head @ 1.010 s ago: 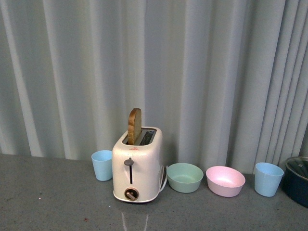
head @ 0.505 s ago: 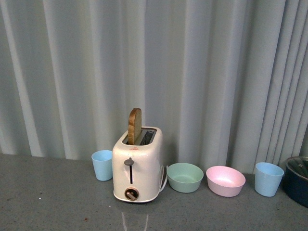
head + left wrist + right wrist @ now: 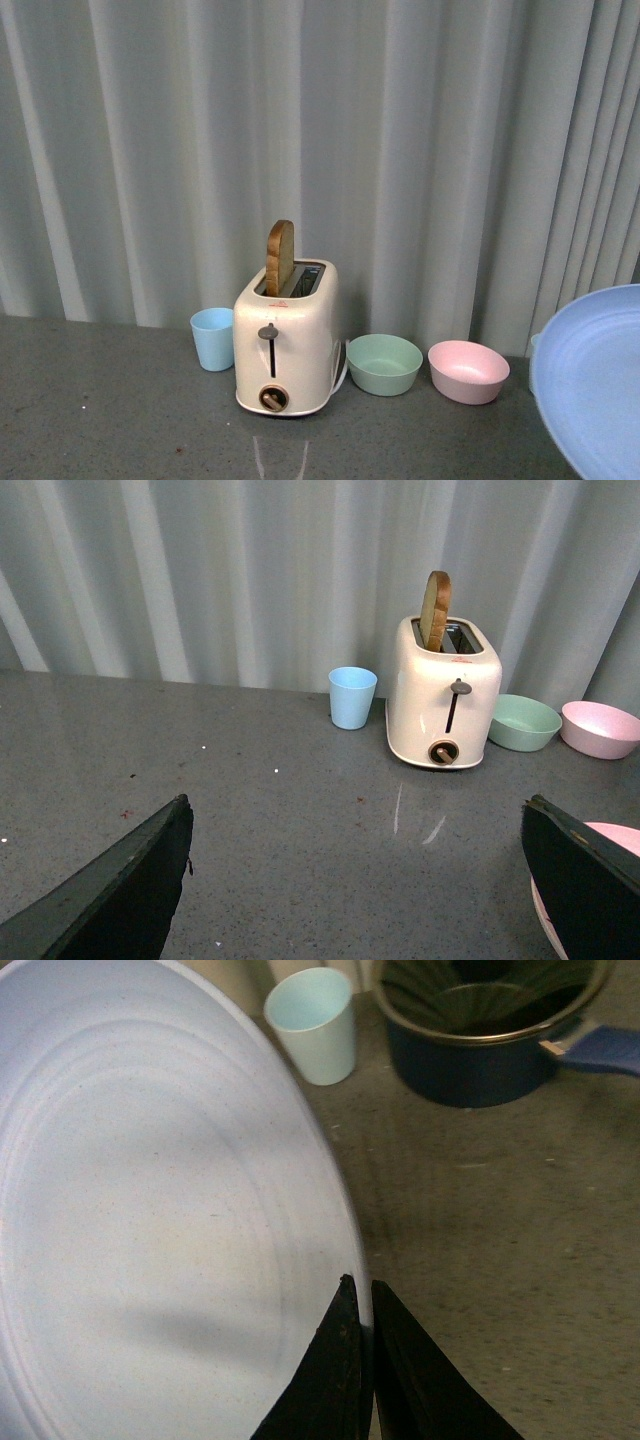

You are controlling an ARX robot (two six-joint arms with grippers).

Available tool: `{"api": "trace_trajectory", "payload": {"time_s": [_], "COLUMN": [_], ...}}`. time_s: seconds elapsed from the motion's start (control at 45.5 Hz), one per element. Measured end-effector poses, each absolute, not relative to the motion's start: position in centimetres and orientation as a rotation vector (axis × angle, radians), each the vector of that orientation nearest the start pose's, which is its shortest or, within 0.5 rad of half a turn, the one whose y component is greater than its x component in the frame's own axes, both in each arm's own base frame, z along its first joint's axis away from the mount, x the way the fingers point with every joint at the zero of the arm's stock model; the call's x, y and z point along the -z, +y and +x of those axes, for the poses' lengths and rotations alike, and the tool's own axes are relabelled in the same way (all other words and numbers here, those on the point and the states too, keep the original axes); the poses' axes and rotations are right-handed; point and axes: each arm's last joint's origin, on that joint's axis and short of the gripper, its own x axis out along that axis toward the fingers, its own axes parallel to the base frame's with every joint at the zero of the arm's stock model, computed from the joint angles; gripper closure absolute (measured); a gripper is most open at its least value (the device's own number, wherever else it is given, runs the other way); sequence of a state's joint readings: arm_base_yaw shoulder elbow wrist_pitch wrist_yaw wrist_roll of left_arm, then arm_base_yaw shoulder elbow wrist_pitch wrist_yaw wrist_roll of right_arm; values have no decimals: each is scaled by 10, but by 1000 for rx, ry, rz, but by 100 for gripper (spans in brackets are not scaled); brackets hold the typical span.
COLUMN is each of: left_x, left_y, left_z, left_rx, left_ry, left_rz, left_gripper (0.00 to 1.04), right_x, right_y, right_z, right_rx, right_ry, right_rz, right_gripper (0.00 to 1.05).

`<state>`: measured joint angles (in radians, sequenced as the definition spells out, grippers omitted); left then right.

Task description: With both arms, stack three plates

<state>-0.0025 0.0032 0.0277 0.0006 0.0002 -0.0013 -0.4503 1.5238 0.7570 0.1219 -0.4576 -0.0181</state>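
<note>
Now right end effector (image 3: 361, 1286) clamps blue plate (image 3: 150, 1210) rim; left end effector (image 3: 355, 802) spread.

We count two plates (image 3: 595, 390) (image 3: 618, 832); two cups (image 3: 212, 340) (image 3: 312, 1025); two bowls (image 3: 384, 366) (image 3: 468, 372); one toaster (image 3: 288, 345); one bread slice (image 3: 280, 257); one pot (image 3: 490, 1035).

The light blue plate (image 3: 590, 390) has risen into the front view's lower right.
</note>
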Motion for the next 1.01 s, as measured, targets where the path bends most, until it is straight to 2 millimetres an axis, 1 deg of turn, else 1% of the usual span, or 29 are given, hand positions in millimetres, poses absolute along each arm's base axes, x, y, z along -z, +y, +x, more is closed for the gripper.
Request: {"api": "trace_trajectory", "payload": {"time_s": [0.022, 0.066, 0.088, 0.132, 0.154, 0.242, 0.329, 0.417, 0.505, 0.637, 0.725, 1.01], "left_x": [-173, -173, -173, -173, -173, -173, -173, -173, -173, -173, -173, -173], "left_y": [0, 0, 0, 0, 0, 0, 0, 0, 0, 0, 0, 0], "left_z": [96, 96, 96, 96, 96, 96, 96, 96, 96, 96, 96, 96], "left_rx": [3, 3, 3, 3, 3, 3, 3, 3, 3, 2, 3, 3], "left_ry": [-25, -25, -25, -25, -25, -25, -25, -25, -25, -25, -25, -25], "left_rz": [-1, -1, -1, -1, -1, -1, -1, -1, -1, -1, -1, -1], "left_gripper": [7, 7, 7, 7, 7, 7, 7, 7, 7, 7, 7, 7], "right_x": [-183, -179, -175, -170, -169, -159, -150, -138, -130, -117, -109, -82], "right_y": [-116, -104, -95, -82, -79, -54, -35, -11, 5, 21, 28, 33], "right_z": [277, 279, 281, 283, 284, 288, 291, 294, 297, 298, 299, 300], "right_rx": [-20, -48, -67, -101, -108, -167, -215, -272, -305, -327, -339, -327], "right_ry": [580, 584, 592, 601, 604, 633, 660, 702, 727, 776, 804, 877], "right_rz": [264, 273, 279, 284, 289, 303, 321, 347, 365, 388, 393, 430], "right_gripper": [102, 102, 102, 102, 102, 102, 102, 102, 102, 102, 102, 102]}}
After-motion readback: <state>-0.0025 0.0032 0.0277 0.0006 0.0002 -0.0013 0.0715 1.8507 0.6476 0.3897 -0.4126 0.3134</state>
